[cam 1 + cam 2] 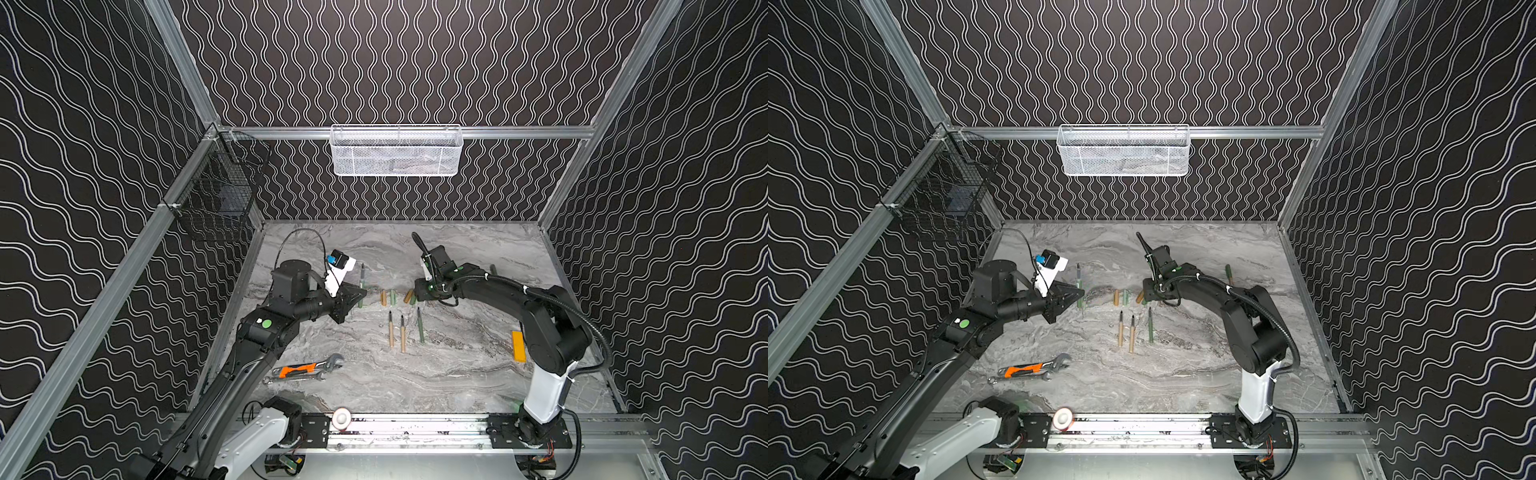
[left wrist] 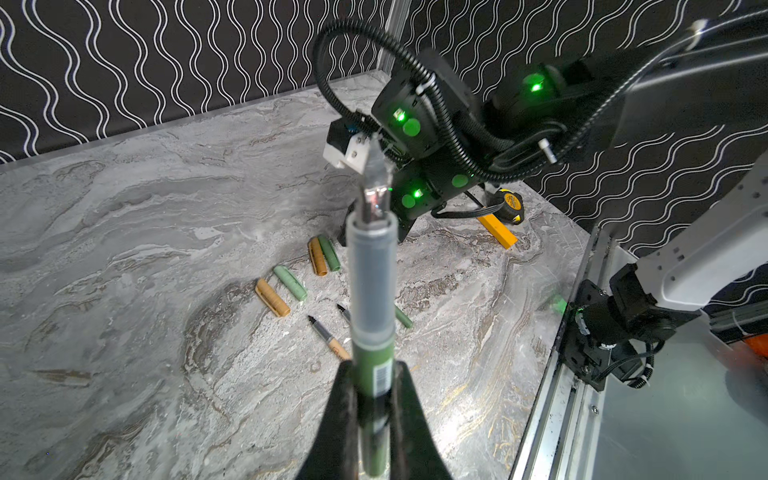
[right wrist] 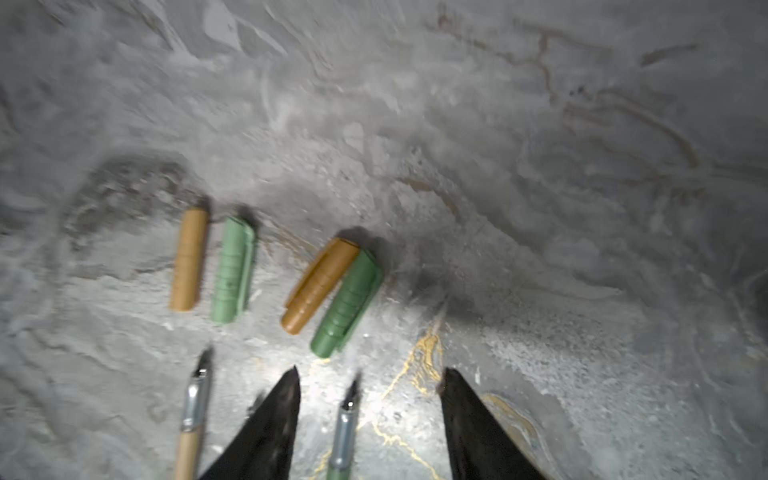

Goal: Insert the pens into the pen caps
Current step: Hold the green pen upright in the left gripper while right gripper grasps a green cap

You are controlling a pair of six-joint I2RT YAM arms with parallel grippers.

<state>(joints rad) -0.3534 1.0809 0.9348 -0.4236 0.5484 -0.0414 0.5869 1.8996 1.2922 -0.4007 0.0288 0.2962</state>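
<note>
A grey, marble-veined table (image 1: 457,374) is filling the lower centre of both top views, walled by black panels with white wavy lines.

Left of centre, the left gripper (image 1: 360,296) is clamping a green pen (image 1: 362,276), which is standing nearly upright with its tip uppermost. In the left wrist view two black tapering fingers (image 2: 338,415) are pinching the round green barrel; a smooth grey collar and a shiny pointed tip are rising beyond them.

At centre, the right gripper (image 3: 372,372) is hovering low over the table with its black wedge-shaped jaws spread apart and nothing between them but the table. The right wrist view is slightly blurred. It is showing four stubby ribbed cylinders lying in a row. A tan cap (image 3: 189,259) is lying just beside a green cap (image 3: 232,270), and a second tan cap (image 3: 320,286) is touching a second green cap (image 3: 347,303).

Just below the caps in a top view, two tan pens (image 1: 391,328) (image 1: 402,334) and a loose green pen (image 1: 420,326) are lying side by side, with their dark tips pointing up the frame.

A steel wrench (image 1: 305,370) with an orange handle is lying at lower left. A flat yellow block (image 1: 518,345) is lying at right, beside the right arm.
</note>
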